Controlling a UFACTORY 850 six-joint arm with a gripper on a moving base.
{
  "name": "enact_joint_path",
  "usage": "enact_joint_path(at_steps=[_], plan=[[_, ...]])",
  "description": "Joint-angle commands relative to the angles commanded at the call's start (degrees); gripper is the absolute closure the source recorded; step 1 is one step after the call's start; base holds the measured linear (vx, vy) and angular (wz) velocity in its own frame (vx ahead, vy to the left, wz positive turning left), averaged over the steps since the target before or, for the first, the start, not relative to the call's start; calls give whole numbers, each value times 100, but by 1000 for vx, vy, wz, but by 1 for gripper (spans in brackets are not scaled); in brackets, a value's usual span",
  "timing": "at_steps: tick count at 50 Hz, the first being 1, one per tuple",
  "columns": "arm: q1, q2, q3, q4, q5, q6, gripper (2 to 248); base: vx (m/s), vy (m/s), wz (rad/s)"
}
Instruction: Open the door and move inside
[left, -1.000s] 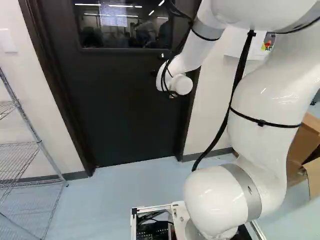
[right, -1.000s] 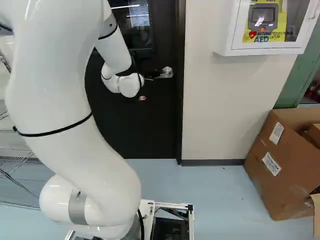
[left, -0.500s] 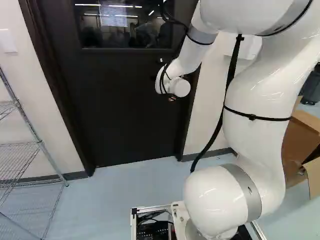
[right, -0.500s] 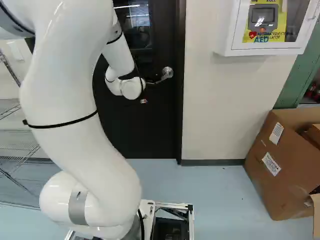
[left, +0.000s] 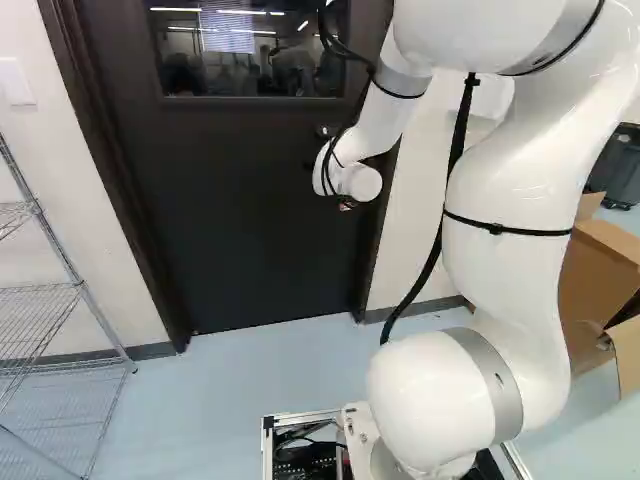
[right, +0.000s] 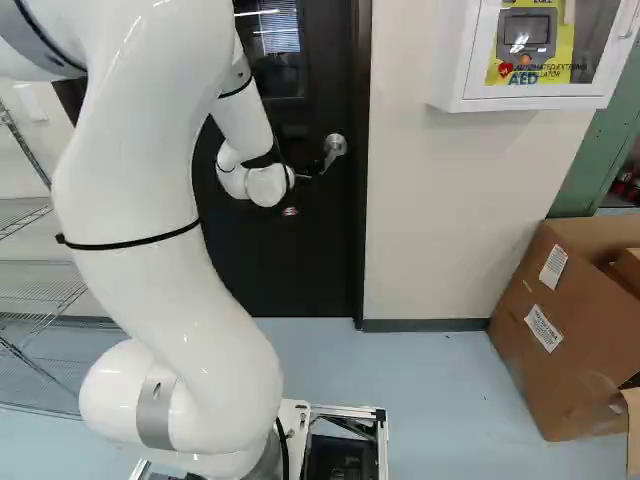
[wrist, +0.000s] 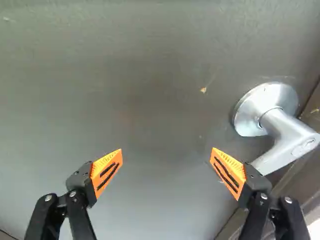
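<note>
- White arm: it rises from the base and reaches forward to the door, its wrist low beside the handle.
- Gripper: its two fingers stand wide apart with nothing between them; the one nearer the door frame overlaps the lever's free end in the wrist view. Whether they touch, I cannot tell.
- Lever handle: on the door's frame side, slanting down from its round rose. Likely stiff, sprung metal, smooth enough for a finger to slip off. Best pressed near the free end, where leverage is greatest.
- Door: looks shut in its frame; probably heavy and rigid, wanting a slow, steady push with the lever held down.
</note>
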Motion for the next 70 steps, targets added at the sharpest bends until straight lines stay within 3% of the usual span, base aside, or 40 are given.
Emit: enact_joint_path(at_steps=[29,70], plan=[[-70,-434,-105,0,0,0,3,0,0,0],[-75,-1404,-1179,248,0,0,3,0,0,0]])
